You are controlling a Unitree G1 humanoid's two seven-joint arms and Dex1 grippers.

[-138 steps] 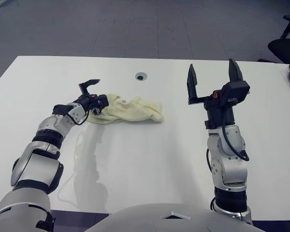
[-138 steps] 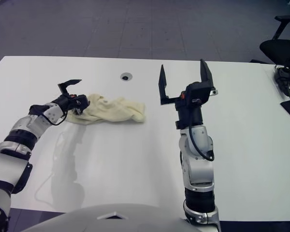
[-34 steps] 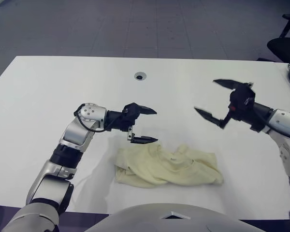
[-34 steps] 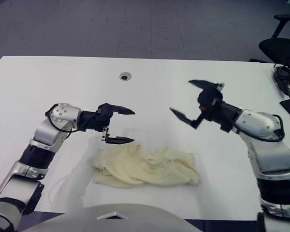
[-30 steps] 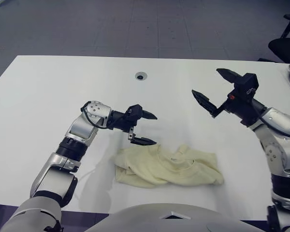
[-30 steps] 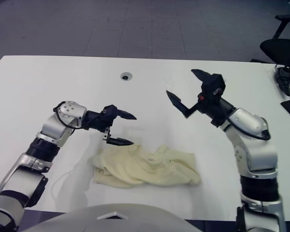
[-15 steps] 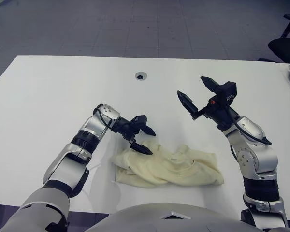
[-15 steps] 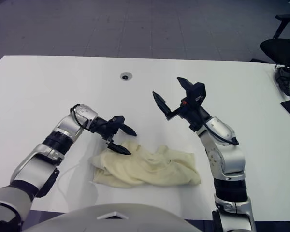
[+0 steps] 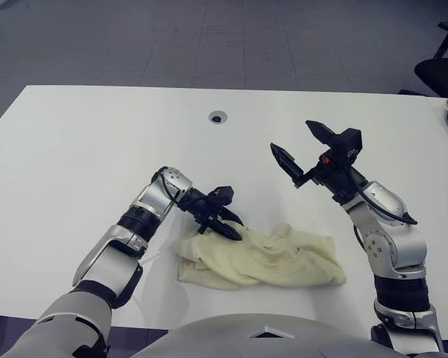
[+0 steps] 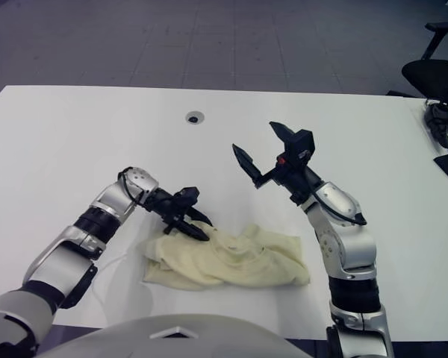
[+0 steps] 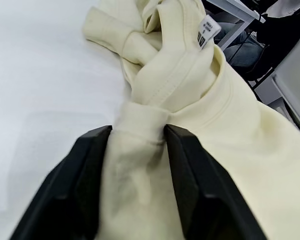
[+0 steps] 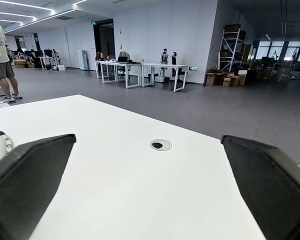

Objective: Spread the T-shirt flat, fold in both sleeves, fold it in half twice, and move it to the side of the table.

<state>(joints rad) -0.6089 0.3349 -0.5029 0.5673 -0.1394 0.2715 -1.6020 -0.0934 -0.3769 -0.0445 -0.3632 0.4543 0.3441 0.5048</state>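
The pale yellow T-shirt (image 9: 280, 257) lies crumpled in a heap near the table's front edge. My left gripper (image 9: 225, 218) is down at the heap's left end. In the left wrist view its black fingers (image 11: 85, 175) press on both sides of a bunched fold next to the collar and label (image 11: 208, 33), so it is shut on the cloth. My right gripper (image 9: 293, 137) hangs open above the table, behind and slightly right of the shirt, with nothing between its fingers (image 12: 30, 175).
The white table (image 9: 97, 134) has a round cable hole (image 9: 218, 117) at the back centre. A black office chair (image 9: 442, 71) stands beyond the right edge. Bare tabletop lies left and behind the shirt.
The shirt went from the back left to the front centre. In the last second my left gripper dropped onto its left end and closed on a fold; my right gripper swung left, still open.
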